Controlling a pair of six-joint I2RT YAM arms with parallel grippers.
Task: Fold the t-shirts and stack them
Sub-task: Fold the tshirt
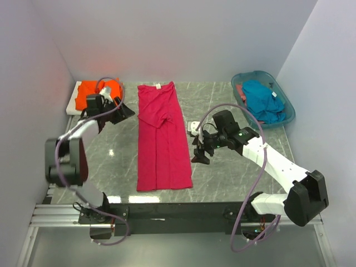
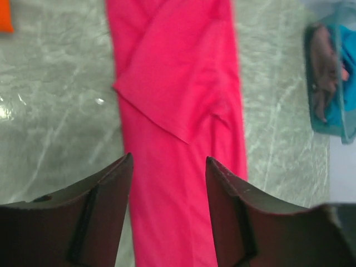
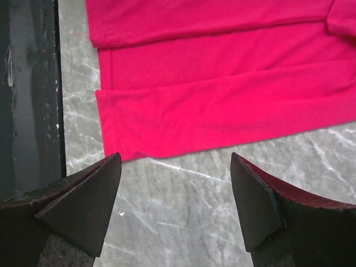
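Red shirt [image 1: 161, 139] lay folded in long strip on tabletop [image 1: 111, 161]. Just short of it, left tool [image 1: 127, 113] gaped wide, empty. Opposite side, right tool [image 1: 199, 153] spread open, empty, hem just ahead.

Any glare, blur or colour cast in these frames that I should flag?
Top external: sharp except for the motion-blurred left arm, with small white glints on the marble table and an orange tint on the left wall beside the orange shirt. Left wrist: the magenta shirt looks soft, the basket at the right edge blurred. Right wrist: the shirt hem is crisp; the dark fingers show little detail.
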